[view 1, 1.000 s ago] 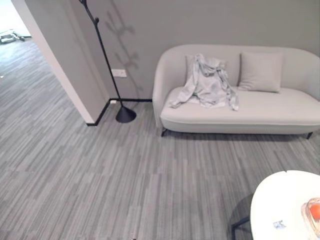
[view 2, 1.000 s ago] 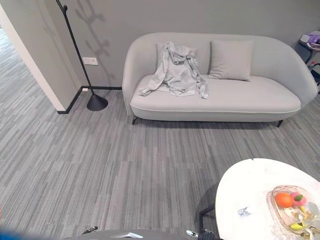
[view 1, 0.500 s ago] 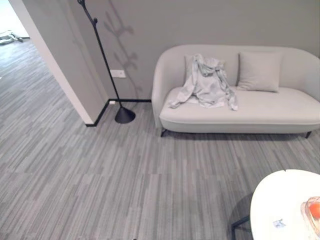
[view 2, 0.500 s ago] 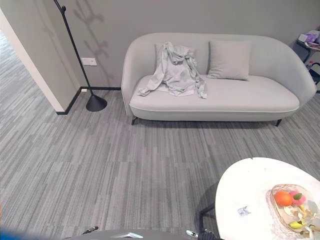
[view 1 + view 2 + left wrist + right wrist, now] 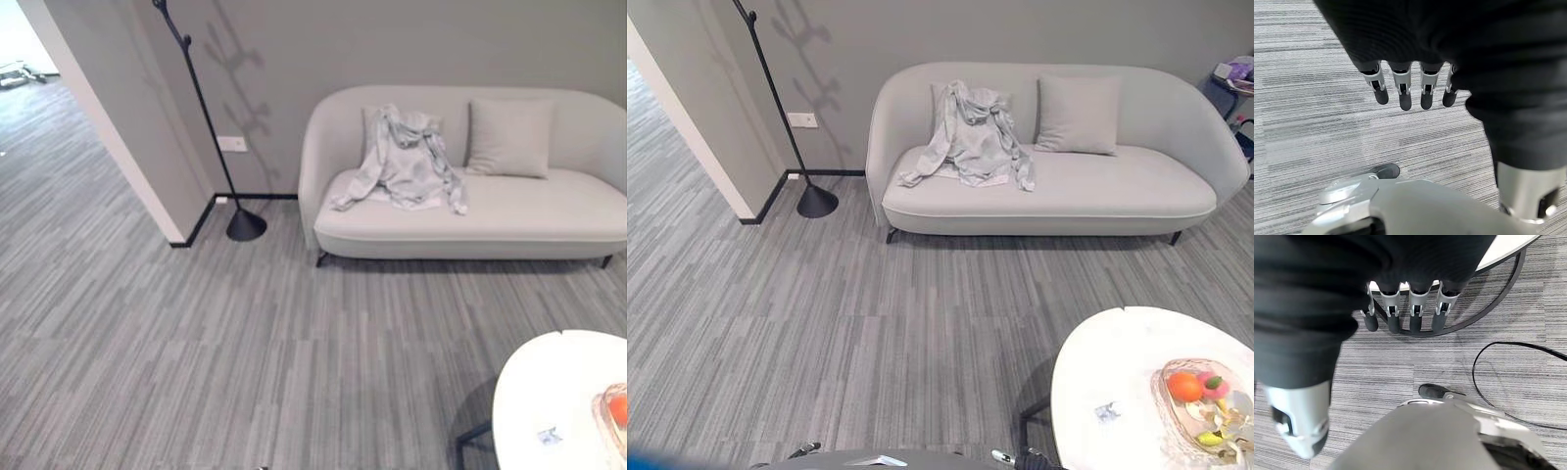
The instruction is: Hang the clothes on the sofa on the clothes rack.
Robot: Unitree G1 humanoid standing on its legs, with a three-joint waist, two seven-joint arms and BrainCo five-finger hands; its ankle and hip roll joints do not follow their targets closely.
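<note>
Both of my hands, left hand (image 5: 1410, 90) and right hand (image 5: 1403, 313), hang relaxed and empty, well short of the grey garment (image 5: 972, 137) draped on the sofa (image 5: 1117, 196) ahead, with the clothes rack (image 5: 784, 108) off to its left.

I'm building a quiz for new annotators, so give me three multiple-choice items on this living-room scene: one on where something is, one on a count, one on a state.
1. Where does the crumpled light-grey garment lie?
A. on the white round table
B. on the left part of the pale grey sofa
C. on the floor

2. How many square grey cushions are fully uncovered on the sofa?
A. one
B. three
C. none

3. What is the left robot hand doing?
A. pinching cloth
B. gripping the black coat rack
C. hanging open, holding nothing

Answers: 1 B, it drapes over the seat and backrest; 2 A, one cushion beside the garment; 3 C, straight fingers above bare floor.
</note>
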